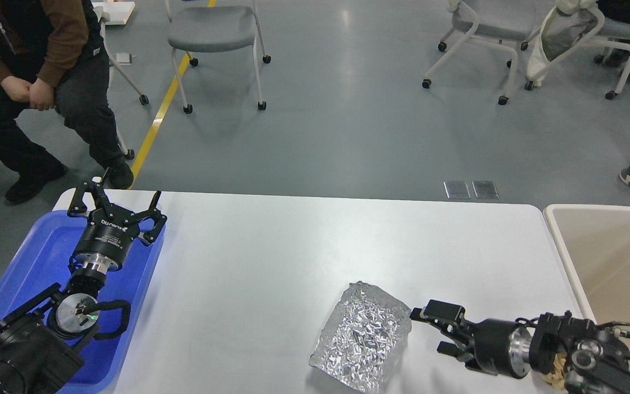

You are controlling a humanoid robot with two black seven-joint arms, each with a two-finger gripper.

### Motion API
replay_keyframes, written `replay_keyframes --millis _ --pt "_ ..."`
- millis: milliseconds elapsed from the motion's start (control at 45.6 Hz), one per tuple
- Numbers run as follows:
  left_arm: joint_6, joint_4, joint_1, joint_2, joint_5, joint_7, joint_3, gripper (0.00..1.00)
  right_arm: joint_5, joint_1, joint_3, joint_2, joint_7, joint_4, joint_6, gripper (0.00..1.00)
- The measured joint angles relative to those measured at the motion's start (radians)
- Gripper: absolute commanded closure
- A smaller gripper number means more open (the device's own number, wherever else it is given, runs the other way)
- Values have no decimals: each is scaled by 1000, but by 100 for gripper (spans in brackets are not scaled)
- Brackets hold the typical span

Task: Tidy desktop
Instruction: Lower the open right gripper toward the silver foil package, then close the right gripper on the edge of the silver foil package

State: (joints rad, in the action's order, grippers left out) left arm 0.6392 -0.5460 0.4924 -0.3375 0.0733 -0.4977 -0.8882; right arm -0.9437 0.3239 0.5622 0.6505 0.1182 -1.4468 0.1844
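Note:
The white desktop point(271, 257) fills the lower view. A crumpled sheet of silver foil point(363, 336) lies on it at the front middle. My right gripper point(430, 331) is open and low over the desktop, its fingertips just right of the foil's right edge, empty. A beige crumpled scrap point(553, 372) shows only partly behind my right arm. My left gripper point(115, 205) is open and empty, held over the far end of the blue tray point(47, 257).
A beige bin point(610, 257) stands off the desktop's right edge. A seated person point(36, 82) is at the far left beyond the desktop. Several wheeled chairs point(214, 33) stand on the grey floor behind.

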Motion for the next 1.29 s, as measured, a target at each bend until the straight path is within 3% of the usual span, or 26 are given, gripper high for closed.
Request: replay_keyframes --millis 439,811,921,1294 --pt "-1 0 0 0 0 0 0 0 -58 13 -28 -126 -7 113 -8 0" --pt "-1 0 0 0 -1 0 0 0 -71 40 -45 -199 -8 193 -9 7" --pt "-1 0 0 0 -1 0 0 0 -72 46 -54 -210 -8 204 -9 15" --pt "0 0 0 0 -1 0 0 0 -74 54 -77 -223 -26 218 -10 59"
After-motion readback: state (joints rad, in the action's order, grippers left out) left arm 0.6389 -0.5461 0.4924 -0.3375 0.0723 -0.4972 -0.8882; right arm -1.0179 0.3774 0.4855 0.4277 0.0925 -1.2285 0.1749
